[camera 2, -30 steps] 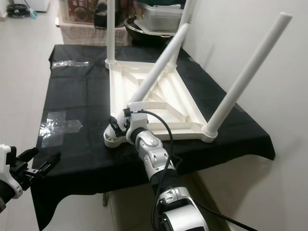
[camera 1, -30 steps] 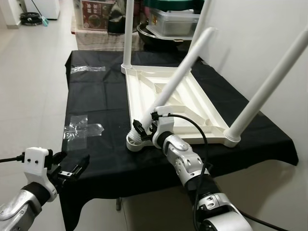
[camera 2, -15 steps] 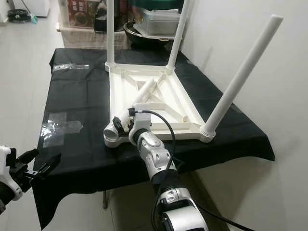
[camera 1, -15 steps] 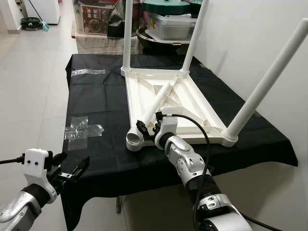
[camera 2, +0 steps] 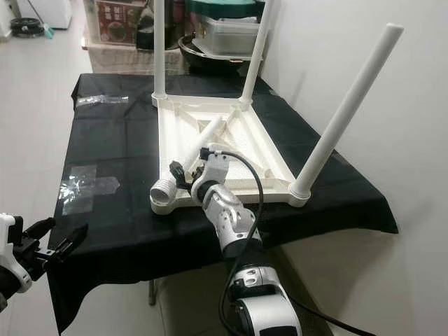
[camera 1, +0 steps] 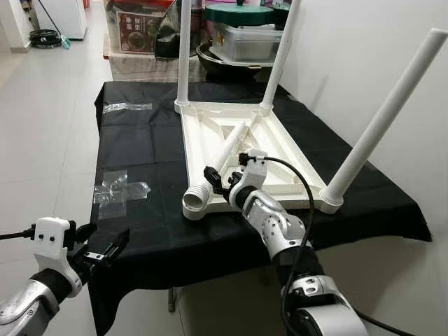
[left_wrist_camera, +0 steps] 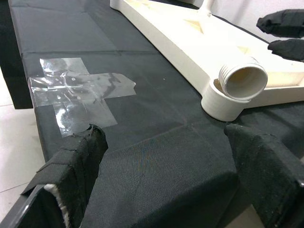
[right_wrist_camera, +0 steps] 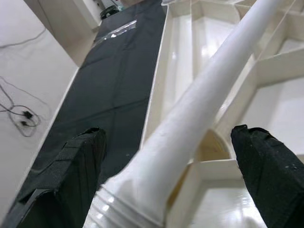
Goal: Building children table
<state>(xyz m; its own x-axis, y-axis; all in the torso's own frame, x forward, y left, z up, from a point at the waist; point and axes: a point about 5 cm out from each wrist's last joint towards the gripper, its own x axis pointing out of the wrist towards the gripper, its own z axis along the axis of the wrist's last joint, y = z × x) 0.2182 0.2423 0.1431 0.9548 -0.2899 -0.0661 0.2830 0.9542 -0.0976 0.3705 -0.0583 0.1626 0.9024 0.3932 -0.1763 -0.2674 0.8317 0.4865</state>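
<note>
A white children's table top [camera 1: 187, 140] lies upside down on a black-clothed table. Three white legs stand upright in its corners: back left [camera 1: 184, 49], back right [camera 1: 280, 56] and front right [camera 1: 385, 119]. The fourth leg [camera 1: 225, 152] lies loose across the underside, its threaded end [left_wrist_camera: 243, 78] resting on the front-left corner socket [left_wrist_camera: 223, 102]. My right gripper [camera 1: 221, 180] hovers over this leg near that end, open, with fingers [right_wrist_camera: 71, 175] on either side and apart from it. Low at the front left, off the table's edge, my left gripper [camera 1: 101, 243] is open and holds nothing.
Crumpled clear tape [camera 1: 119, 187] is stuck to the black cloth [camera 1: 147, 224] left of the table top, and another strip [camera 1: 126, 106] lies near the back. Bins and boxes [camera 1: 245, 35] stand behind the table. A white wall [camera 1: 364, 42] runs along the right; tiled floor [camera 1: 42, 126] lies left.
The fourth leg, tilted up in the front-left socket with my right gripper at its base, now lies flat across the underside. The right gripper has let go and shifted back along it.
</note>
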